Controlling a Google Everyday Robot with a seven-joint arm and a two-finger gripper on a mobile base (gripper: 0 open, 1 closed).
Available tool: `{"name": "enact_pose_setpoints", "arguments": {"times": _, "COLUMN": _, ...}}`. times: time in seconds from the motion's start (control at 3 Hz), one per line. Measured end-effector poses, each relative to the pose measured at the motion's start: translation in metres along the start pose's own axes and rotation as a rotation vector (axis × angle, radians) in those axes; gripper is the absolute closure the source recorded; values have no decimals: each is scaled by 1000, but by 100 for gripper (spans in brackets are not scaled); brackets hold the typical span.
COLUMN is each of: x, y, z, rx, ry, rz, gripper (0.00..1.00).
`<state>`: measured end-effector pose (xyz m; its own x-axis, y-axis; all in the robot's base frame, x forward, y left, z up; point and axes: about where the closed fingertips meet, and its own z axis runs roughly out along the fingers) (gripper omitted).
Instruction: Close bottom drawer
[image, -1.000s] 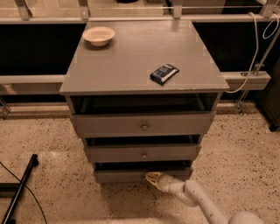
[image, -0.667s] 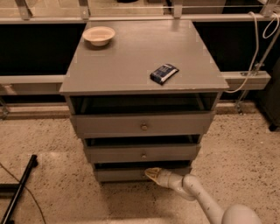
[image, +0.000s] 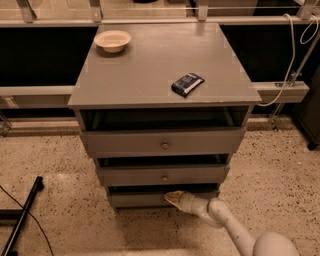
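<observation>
The bottom drawer (image: 135, 199), lowest in the grey cabinet (image: 150, 75), stands slightly out. Our gripper (image: 174, 198) meets its front near the middle; we cannot tell how open it is. Pushing high, the tip could slip into the dark gap above and jam.

My gripper (image: 174, 198), smooth pale plastic, rests at the matt grey wooden front of the bottom drawer (image: 137, 200). The cabinet top (image: 150, 70) looks equally matt, the packet (image: 187, 83) glossy, and the floor (image: 55, 165) is speckled stone.
</observation>
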<state>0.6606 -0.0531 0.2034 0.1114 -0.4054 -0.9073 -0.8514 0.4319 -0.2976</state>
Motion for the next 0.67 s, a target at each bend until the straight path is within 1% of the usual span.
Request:
{"name": "enact_pose_setpoints", "arguments": {"times": 0.33, "x": 16, "y": 41, "z": -59, "rx": -78, "ry": -1, "rz": 0, "gripper": 100}}
{"name": "enact_pose_setpoints", "arguments": {"times": 0.67, "x": 13, "y": 72, "z": -108, "rx": -127, "ry": -10, "rz": 11, "gripper": 100}}
